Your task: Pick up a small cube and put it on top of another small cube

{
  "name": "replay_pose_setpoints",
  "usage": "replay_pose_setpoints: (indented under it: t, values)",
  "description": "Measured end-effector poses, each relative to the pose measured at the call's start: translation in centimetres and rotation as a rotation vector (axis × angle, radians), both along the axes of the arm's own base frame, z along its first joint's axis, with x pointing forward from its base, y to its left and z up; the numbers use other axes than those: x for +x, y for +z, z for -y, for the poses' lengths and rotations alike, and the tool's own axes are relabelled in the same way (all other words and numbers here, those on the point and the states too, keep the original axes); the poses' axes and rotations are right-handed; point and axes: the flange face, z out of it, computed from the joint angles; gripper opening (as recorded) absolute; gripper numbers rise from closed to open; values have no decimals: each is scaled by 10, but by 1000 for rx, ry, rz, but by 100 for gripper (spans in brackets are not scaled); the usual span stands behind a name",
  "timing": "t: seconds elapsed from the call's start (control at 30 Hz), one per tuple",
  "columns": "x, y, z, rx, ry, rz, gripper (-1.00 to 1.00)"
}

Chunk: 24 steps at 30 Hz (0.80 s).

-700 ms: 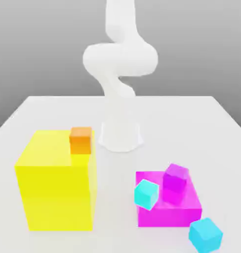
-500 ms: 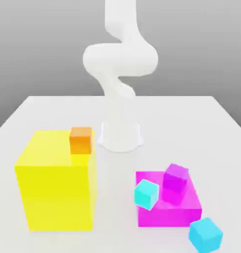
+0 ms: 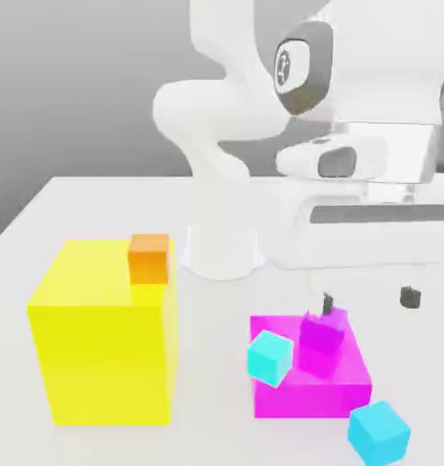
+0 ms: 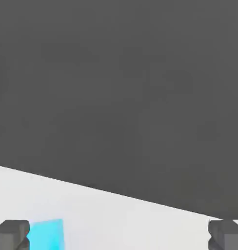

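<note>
Exterior view: gripper [image 3: 368, 300] hangs open, empty, above the flat magenta block [image 3: 339, 387]. Purple cube [image 3: 322, 336] sits on that block; one cyan cube [image 3: 269, 357] sits on it too, another cyan cube [image 3: 378, 433] lies on the table [image 3: 71, 209]. Hand view adds a cyan patch beside one fingertip [image 4: 11, 234], probably a cyan cube.

place: simulated test bench, as I see it | signs: plain white table [image 3: 80, 205], flat grey backdrop [image 3: 71, 82], plain coloured blocks such as the yellow block [image 3: 103, 341]
</note>
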Motion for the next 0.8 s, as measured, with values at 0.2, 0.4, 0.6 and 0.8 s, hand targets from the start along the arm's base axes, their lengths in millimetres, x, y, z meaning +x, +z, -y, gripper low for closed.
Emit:
replay_pose_setpoints:
  t: [0.2,0.4,0.6,0.8]
  values:
    - [-24,-105,-35,9,70,-158,0]
    - [-32,-186,-43,13,85,-191,-100]
    - [-32,-191,-43,14,85,-190,-100]
    - [-34,-128,-42,9,92,-191,-100]
